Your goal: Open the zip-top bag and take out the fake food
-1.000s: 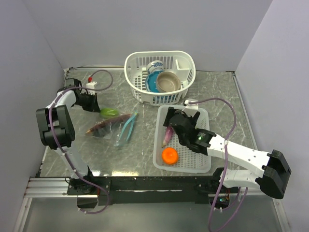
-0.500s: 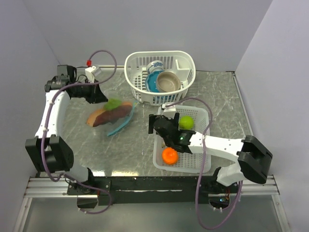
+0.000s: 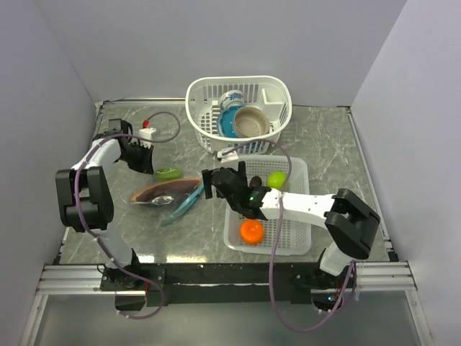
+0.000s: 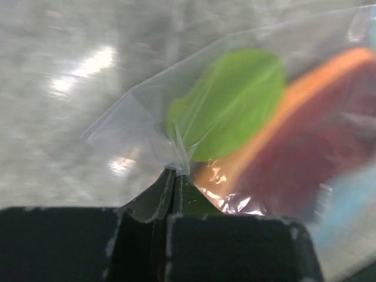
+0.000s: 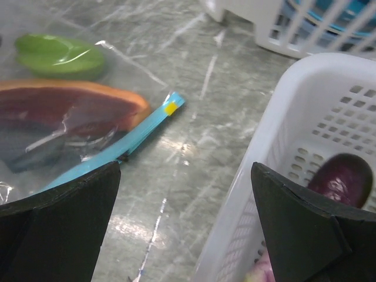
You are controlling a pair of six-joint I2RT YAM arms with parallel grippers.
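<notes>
The zip-top bag [image 3: 167,193] lies on the table at the left, its teal zip strip [image 3: 186,202] facing the tray. Inside are a green piece [image 3: 169,173] and a long reddish-orange and dark piece [image 3: 160,192]. My left gripper [image 3: 144,160] is shut on the bag's far corner [image 4: 174,167]. My right gripper [image 3: 210,184] is open and empty, between the zip strip [image 5: 117,147] and the white tray [image 3: 299,216]. An orange ball [image 3: 251,231], a green round fruit [image 3: 276,179] and a purple aubergine [image 5: 343,179] lie in the tray.
A white basket [image 3: 209,126] at the back holds a blue bowl [image 3: 228,124] and a tan bowl [image 3: 251,122]. The tray's wall [image 5: 276,147] stands just right of my right gripper. Side walls close in the table left and right.
My left gripper has come down and left, laying the bag flat on the table. My right gripper has moved left out of the tray toward the zip strip. The green fruit now lies in the tray.
</notes>
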